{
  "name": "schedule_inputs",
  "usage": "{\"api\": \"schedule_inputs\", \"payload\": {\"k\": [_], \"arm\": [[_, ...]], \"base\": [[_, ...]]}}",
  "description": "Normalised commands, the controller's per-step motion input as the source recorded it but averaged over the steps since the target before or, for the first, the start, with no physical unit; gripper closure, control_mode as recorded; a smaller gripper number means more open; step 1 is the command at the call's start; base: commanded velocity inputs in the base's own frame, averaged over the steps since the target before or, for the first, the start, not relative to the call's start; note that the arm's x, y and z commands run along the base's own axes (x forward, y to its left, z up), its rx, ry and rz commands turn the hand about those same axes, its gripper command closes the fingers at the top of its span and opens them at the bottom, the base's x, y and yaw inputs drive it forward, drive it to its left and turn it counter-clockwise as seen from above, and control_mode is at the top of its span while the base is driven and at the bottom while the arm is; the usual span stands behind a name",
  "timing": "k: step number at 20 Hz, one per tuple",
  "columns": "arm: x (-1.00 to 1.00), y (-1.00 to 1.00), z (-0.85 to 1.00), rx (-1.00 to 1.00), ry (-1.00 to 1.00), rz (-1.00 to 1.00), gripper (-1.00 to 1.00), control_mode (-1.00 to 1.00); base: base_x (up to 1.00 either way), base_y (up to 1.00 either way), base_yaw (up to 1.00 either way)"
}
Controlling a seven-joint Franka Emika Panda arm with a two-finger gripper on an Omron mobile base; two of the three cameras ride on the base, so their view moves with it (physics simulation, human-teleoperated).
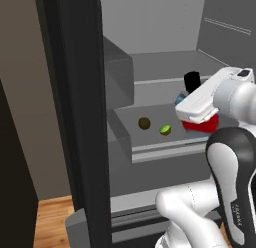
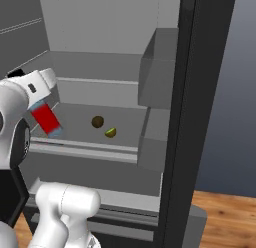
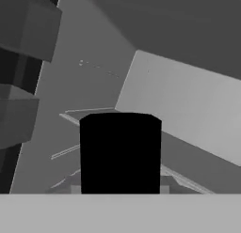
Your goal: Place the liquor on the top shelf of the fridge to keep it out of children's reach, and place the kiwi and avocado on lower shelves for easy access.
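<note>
We hold the squat liquor bottle with its red body, light blue shoulder and black cap (image 1: 202, 123) in our clenched pincer (image 1: 196, 109), inside the tall black fridge with its pale grey interior (image 1: 75, 117). The bottle hangs tilted on the arm's side of the deep grey lower shelf with the raised front lip (image 1: 165, 148); whether it touches that shelf we cannot tell. In the hand view the black cap (image 3: 120, 152) rises right before the camera.

The step in hand, as we judge it, is lifting the liquor to the thin flat pale grey top shelf (image 1: 165, 67) above. To do it well, we should keep the grip firm and raise the bottle straight until its base clears the top shelf's front edge. Then we level it upright before pushing inward and setting it down flat, well back from the edge.

The small olive-brown kiwi (image 1: 144, 123) and the bright yellow-green oval avocado (image 1: 165, 129) lie near each other on the lower shelf, beside the bottle but apart from it. A careless swing of the tilted bottle could knock either one. The grey door bins (image 2: 157, 72) on the open black door crowd one side, and the top shelf's front edge stands directly in the rising path.
</note>
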Motion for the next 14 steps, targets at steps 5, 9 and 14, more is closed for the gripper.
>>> {"api": "schedule_inputs", "payload": {"k": [5, 9, 14], "arm": [[0.19, -0.53, 0.2, 0.25, 0.0, -0.04, 1.0, -1.0], [0.22, -0.49, 0.05, 0.31, -0.1, 0.0, 1.0, -1.0], [0.15, -0.09, 0.07, 0.26, -0.32, 0.0, 1.0, -1.0]], "base": [[0.0, 0.0, 0.0], [0.0, 0.0, 0.0], [0.0, 0.0, 0.0]]}}
